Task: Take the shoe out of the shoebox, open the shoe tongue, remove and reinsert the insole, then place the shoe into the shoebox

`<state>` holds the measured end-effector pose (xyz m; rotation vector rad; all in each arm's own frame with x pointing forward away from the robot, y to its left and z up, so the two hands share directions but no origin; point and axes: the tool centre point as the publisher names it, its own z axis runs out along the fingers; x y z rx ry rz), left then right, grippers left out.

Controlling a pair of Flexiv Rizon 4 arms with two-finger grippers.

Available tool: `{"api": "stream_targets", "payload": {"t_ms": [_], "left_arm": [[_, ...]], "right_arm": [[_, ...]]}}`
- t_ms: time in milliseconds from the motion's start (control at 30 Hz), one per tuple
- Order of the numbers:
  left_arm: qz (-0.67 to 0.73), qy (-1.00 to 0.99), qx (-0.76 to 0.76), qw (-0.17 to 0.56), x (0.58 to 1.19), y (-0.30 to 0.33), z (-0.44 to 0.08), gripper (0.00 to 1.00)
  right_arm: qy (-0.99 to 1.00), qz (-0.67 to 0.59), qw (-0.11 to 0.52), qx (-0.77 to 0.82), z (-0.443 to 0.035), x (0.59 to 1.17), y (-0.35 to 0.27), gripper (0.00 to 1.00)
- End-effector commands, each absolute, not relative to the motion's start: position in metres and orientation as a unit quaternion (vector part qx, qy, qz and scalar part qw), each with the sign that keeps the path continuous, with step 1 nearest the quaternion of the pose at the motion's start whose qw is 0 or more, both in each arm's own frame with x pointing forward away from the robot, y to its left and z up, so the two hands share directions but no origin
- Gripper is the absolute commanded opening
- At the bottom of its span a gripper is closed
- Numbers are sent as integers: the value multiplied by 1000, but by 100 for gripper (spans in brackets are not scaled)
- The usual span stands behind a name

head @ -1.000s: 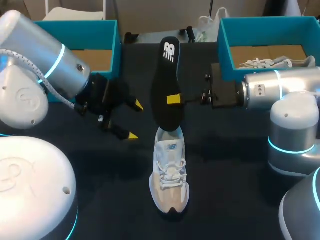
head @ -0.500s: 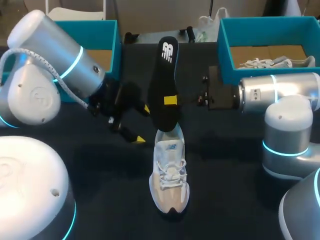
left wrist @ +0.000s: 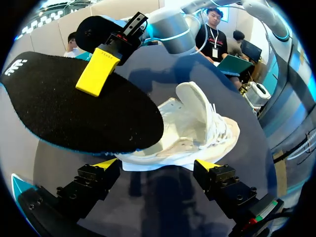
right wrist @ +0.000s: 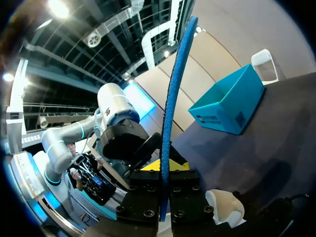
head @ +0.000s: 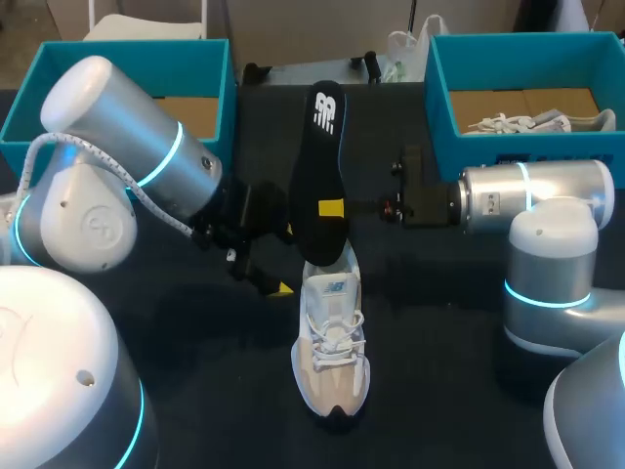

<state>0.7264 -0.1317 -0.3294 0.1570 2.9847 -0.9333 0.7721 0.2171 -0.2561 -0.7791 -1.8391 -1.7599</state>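
Observation:
A white shoe (head: 332,342) lies mid-table, toe toward the near edge, its tongue raised (left wrist: 195,106). A black insole (head: 322,176) with a blue underside stands over the shoe's heel opening, its lower end at the collar. My right gripper (head: 332,207) is shut on the insole's edge, and its yellow fingertip (left wrist: 98,71) lies on the black face. In the right wrist view the insole (right wrist: 173,98) runs edge-on between that gripper's (right wrist: 164,168) fingers. My left gripper (head: 285,259) stands open just left of the heel. In its own view the shoe (left wrist: 197,128) and insole (left wrist: 74,108) lie ahead of its spread tips (left wrist: 157,165).
A teal shoebox (head: 195,59) stands at the back left. A second teal shoebox (head: 508,49) at the back right holds another shoe (head: 518,122). My right arm's base (head: 547,293) rises at the right, and my left arm (head: 127,166) crosses the left side.
My left arm has swung right, bringing its open gripper down beside the shoe's heel. My right gripper has shifted the insole slightly left and lower toward the shoe.

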Motion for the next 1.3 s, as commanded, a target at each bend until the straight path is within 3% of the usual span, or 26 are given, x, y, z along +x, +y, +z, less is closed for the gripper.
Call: {"api": "stream_targets", "payload": {"t_ms": [33, 1300], "left_arm": [[-298, 953, 51, 5, 726, -131, -329, 100], [-256, 966, 37, -5, 743, -136, -365, 100]], "right_arm": [[-672, -641, 237, -286, -256, 772, 219, 0], [-706, -646, 172, -232, -274, 781, 212, 0]]}}
